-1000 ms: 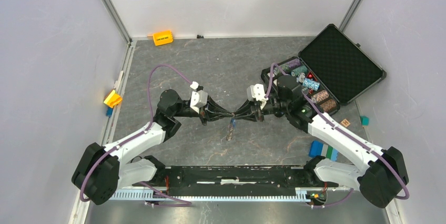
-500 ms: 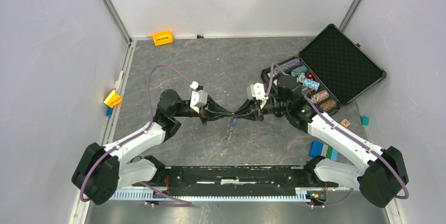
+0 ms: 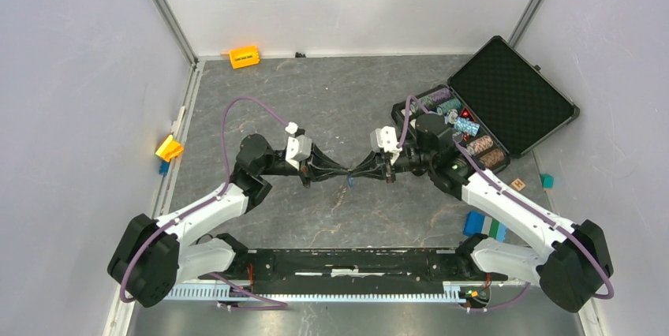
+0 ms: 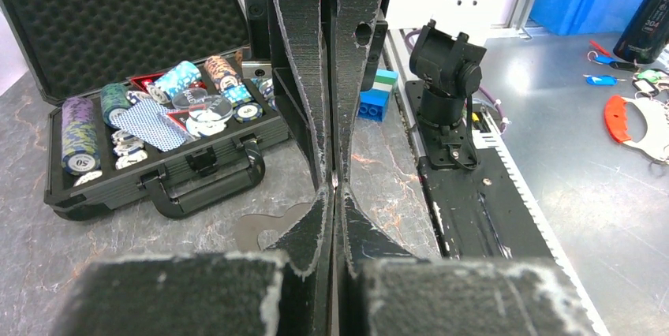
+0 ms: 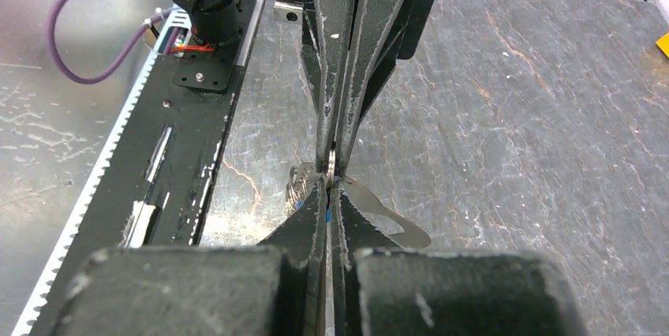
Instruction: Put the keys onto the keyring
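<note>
Right now the two arms reach toward each other over the middle of the bench (image 3: 315, 91), and their tips meet nose to nose, up off the stone top. The left tool (image 4: 335, 188) is shut tight, with no gap between its fingers, and it seems to pinch the keyring (image 5: 303, 184). The right tool (image 5: 327, 188) is shut tight too, and it seems to have the key (image 5: 388, 222) by its thin edge. The pinch is very small, so which tool holds which piece is only a best guess. They are likely held this way so that one arm can keep the ring steady while the other pushes the key onto it. Being in the air gives the key room to turn. The key sits just under the spot where the tips touch, right beside the ring. It is flat, grey and shiny, with a round head, and the left wrist view shows a small hole in it. The ring looks like a little coil of silver wire. A tiny bit of blue shows at the tips, too small to name.
</note>
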